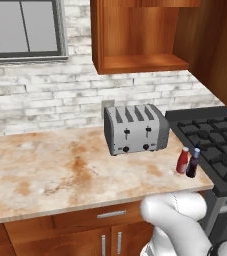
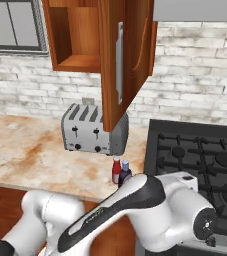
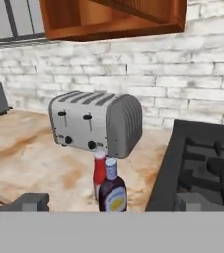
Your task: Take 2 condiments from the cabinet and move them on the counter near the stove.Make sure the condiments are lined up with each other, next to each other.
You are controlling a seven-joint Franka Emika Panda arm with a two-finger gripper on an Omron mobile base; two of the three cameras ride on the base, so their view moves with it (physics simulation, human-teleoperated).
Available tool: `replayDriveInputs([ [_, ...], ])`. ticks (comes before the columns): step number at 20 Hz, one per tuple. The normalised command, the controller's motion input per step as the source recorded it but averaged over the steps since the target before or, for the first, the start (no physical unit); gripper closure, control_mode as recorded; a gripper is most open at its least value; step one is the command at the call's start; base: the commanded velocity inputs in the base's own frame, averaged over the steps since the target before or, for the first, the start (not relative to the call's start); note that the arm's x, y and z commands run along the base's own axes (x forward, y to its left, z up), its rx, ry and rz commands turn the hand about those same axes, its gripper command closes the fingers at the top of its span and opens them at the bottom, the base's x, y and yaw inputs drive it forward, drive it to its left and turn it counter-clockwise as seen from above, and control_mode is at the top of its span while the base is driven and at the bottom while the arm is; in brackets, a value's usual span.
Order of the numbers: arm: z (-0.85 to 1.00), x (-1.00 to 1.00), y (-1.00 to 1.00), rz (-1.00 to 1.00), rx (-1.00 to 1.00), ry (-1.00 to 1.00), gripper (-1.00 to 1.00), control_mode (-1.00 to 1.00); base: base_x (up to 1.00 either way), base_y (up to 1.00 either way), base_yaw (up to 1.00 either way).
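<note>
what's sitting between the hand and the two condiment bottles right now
Nothing visible. In the hand view the open hand looks straight at the dark bottle, with the red bottle just behind it. Both stand on the counter beside the stove; the toaster is farther back.

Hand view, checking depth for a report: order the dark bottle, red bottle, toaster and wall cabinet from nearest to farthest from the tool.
1. Dark bottle, just ahead, centre.
2. Red bottle, right behind it, slightly left.
3. Toaster, further back on the counter.
4. Wall cabinet, high on the wall.
</note>
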Motion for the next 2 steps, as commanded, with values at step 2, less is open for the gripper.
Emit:
replayDriveInputs([
  [2,0.47,-0.33,0.18,-0.07,-0.12,0.22,-1.00,-1.00,0.00,0.00,0.00],
])
